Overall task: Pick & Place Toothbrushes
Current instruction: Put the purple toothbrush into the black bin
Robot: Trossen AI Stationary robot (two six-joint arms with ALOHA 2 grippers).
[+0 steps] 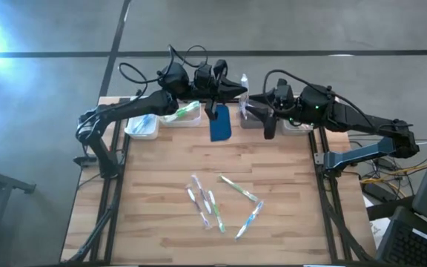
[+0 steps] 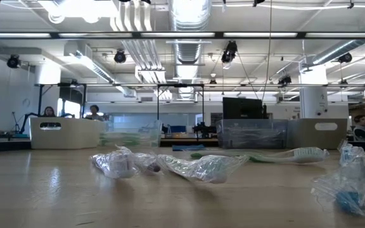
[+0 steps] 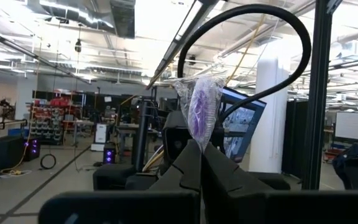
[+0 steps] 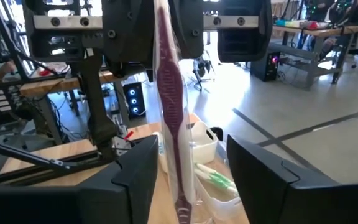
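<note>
One toothbrush (image 3: 199, 109), purple inside a clear wrapper, is held high above the table's far edge by my left gripper (image 3: 201, 152), which is shut on it. In the right wrist view the same toothbrush (image 4: 169, 93) runs down from my left gripper (image 4: 157, 28) and passes between the fingers of my open right gripper (image 4: 191, 180). I cannot tell whether either right finger touches the wrapper. Several more wrapped toothbrushes (image 1: 207, 204) lie flat on the near half of the wooden table (image 1: 161, 170), also seen up close in the low view (image 2: 201, 168). My left gripper pinches one end of the toothbrush's clear wrapper (image 3: 199, 138) between its two shut fingers. The rest of the wrapped toothbrush sticks out beyond the fingertips, lifted clear of the table and bins.
Along the far edge stand clear bins (image 1: 142, 126), one holding green toothbrushes (image 1: 184, 113), and grey bins (image 1: 252, 119) near my right arm. A dark blue pad (image 1: 221, 124) lies between them. The table's middle strip between bins and loose toothbrushes is bare wood.
</note>
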